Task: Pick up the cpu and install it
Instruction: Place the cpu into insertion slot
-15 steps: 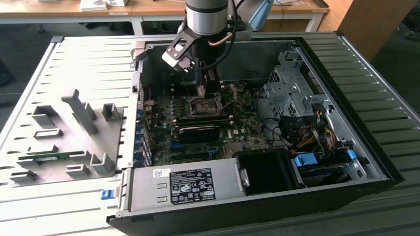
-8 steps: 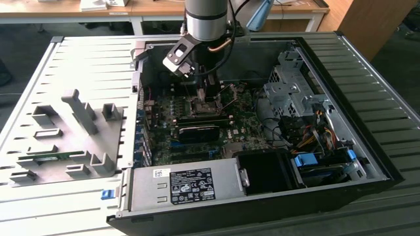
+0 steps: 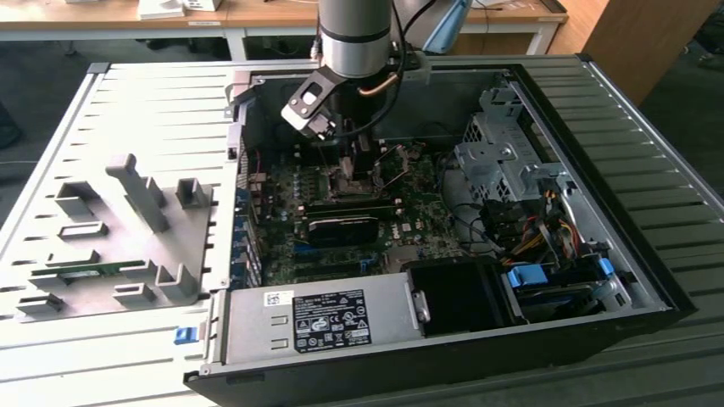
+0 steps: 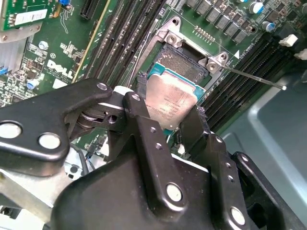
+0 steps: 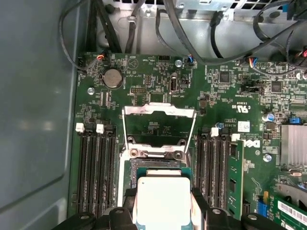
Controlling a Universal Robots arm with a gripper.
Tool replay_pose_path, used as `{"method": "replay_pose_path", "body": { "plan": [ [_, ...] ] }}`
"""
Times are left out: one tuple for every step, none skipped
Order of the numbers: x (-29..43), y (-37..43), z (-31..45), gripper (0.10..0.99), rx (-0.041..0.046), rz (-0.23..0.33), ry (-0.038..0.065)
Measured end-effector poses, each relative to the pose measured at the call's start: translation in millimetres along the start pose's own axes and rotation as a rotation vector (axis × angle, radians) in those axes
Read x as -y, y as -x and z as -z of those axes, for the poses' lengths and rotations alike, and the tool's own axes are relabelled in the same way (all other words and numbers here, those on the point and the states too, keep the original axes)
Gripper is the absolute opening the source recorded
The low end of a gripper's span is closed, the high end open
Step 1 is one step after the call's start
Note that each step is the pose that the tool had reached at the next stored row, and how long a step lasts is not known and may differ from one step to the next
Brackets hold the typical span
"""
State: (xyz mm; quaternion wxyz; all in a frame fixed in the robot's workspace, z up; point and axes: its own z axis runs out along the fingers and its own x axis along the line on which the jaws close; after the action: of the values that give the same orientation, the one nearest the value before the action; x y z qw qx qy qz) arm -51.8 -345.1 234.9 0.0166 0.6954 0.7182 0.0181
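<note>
**CPU clamped in the fingers, held over the open socket**

1. Hidden or uncertain: The fingers (image 4: 142,109) cover the two edges of the cpu (image 4: 170,101) that they grip. In the first wrist view the frame border cuts off the chip's near edge. The underside is out of sight, so I cannot tell whether the chip hangs clear of the socket (image 4: 186,61) or already touches it.

2. Fingers: They are set wide and closed on opposite edges of the cpu. Its silver-grey top faces the camera in both wrist views. I see nothing else between the pads.

3. Socket: It stands open, with part of its contact field exposed beyond the chip. In the second wrist view the chip overlaps the socket's near part. The metal load frame (image 5: 159,125) is swung back. A thin lever rod (image 4: 254,79) sticks out to one side.

4. Surroundings: Dark memory slots (image 5: 96,167) flank the socket on both sides of the green motherboard (image 5: 158,91). A coin cell (image 5: 112,77) sits beyond the load frame.

5. Exterior view: The arm (image 3: 354,38) reaches down into the open computer case (image 3: 633,161), which lies on a slatted grey tabletop (image 3: 147,102). Grey fixture blocks (image 3: 142,199) stand beside the case on the exterior view's left.
</note>
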Motion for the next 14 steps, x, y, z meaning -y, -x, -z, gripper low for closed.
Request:
{"method": "replay_pose_path", "body": {
  "plan": [
    [0.0, 0.0, -0.7, 0.529, 0.0, 0.0, 0.0],
    [0.1, 0.0, -0.9, 0.529, 0.0001, 0.0, 0.0],
    [0.1, 0.1, -0.9, 0.529, 0.0002, 0.0, 0.0],
    [0.1, 0.0, -1.0, 0.529, 0.0003, 0.0, 0.0],
    [0.1, 0.0, -1.3, 0.529, 0.0, 0.0, 0.0],
    [0.1, 0.0, -1.6, 0.529, -0.0001, 0.0, 0.0],
    [0.1, 0.0, -1.9, 0.529, -0.0002, 0.0, 0.0],
    [0.1, 0.0, -2.2, 0.529, -0.0002, 0.0, 0.0],
    [0.1, 0.0, -2.6, 0.529, -0.0001, 0.0, 0.0],
    [0.2, 0.0, -3.1, 0.529, -0.0001, 0.0, 0.0],
    [0.2, 0.0, -3.4, 0.529, -0.0001, 0.0, 0.0],
    [0.2, 0.0, -3.7, 0.529, 0.0, 0.0, 0.0],
    [0.2, 0.0, -4.0, 0.529, 0.0, 0.0, 0.0],
    [0.2, 0.0, -4.3, 0.529, 0.0, 0.0, 0.0]
  ]
}}
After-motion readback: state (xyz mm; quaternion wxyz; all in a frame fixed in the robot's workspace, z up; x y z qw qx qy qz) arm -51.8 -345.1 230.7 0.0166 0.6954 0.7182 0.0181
